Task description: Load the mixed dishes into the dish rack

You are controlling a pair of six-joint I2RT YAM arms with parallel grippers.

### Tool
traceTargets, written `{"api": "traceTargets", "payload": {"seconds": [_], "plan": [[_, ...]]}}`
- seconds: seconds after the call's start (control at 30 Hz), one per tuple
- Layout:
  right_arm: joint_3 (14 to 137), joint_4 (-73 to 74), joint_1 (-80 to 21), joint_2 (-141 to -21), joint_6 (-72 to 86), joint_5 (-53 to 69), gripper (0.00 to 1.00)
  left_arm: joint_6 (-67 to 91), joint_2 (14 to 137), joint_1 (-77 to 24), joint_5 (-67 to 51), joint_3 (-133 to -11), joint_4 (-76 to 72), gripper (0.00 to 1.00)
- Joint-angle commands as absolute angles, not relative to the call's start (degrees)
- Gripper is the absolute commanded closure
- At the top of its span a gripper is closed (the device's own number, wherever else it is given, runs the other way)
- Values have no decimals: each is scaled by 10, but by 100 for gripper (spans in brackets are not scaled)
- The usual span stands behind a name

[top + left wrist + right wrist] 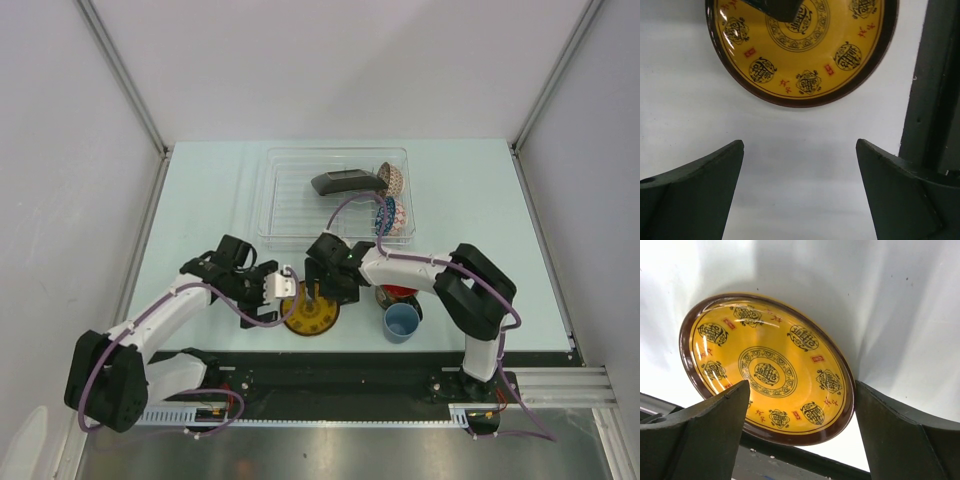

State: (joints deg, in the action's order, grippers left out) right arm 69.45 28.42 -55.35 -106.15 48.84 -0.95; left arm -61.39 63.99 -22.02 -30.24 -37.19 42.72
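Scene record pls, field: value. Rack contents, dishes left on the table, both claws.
dish rack: far side of table
in rack: black square plate, cream-pink patterned bowl, blue patterned bowl
on table: yellow saucer, dark mug with red inside, light-blue cup
left claw: open, empty, beside yellow saucer
right claw: open, over yellow saucer, no grip yet
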Motion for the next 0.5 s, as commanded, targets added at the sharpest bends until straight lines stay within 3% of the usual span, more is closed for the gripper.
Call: {"api": "traceTargets", "payload": {"seconds": [0.0,0.47], "plan": [[711,266,-548,-1078,490,13,13,-570,661,-230,-293,-370,364,0],[711,261,-555,-1088,496,18,15,-535,716,-291,-264,-337,298,0]]}}
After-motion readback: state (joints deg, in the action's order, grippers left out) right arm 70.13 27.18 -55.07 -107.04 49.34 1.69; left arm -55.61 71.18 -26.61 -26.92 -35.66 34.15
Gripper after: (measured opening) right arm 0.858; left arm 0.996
